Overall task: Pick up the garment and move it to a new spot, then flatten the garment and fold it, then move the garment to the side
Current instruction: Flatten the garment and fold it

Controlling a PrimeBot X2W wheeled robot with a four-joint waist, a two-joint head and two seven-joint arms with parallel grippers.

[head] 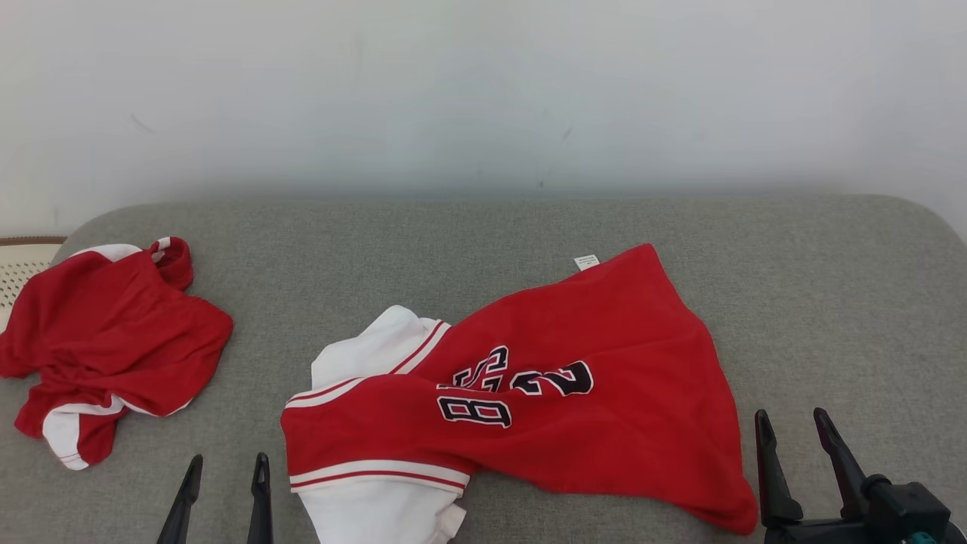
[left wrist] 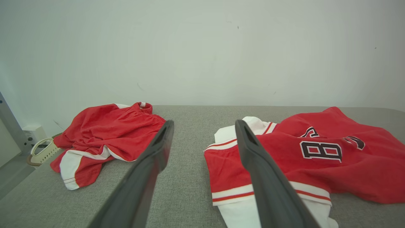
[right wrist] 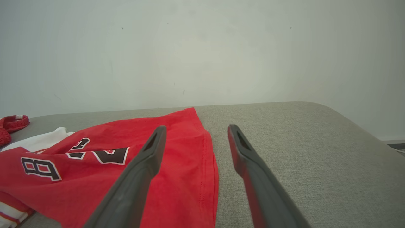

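Note:
The garment (head: 574, 393) is a red jersey with white sleeves, red-white trim and dark numbers, lying rumpled across the middle of the grey padded table (head: 483, 234). It also shows in the left wrist view (left wrist: 316, 164) and the right wrist view (right wrist: 126, 164). My left gripper (head: 227, 472) stands open just left of the jersey's near sleeve, empty, seen as two dark fingers (left wrist: 152, 167). My right gripper (head: 789, 427) is open at the jersey's right hem, empty, with the hem edge under its left finger (right wrist: 142, 167).
A second red and white garment (head: 106, 340) lies crumpled at the table's left end (left wrist: 104, 136). A cream perforated basket (head: 19, 264) sits beyond the left edge. A pale wall runs behind the table. Bare grey surface lies to the right (right wrist: 316, 158).

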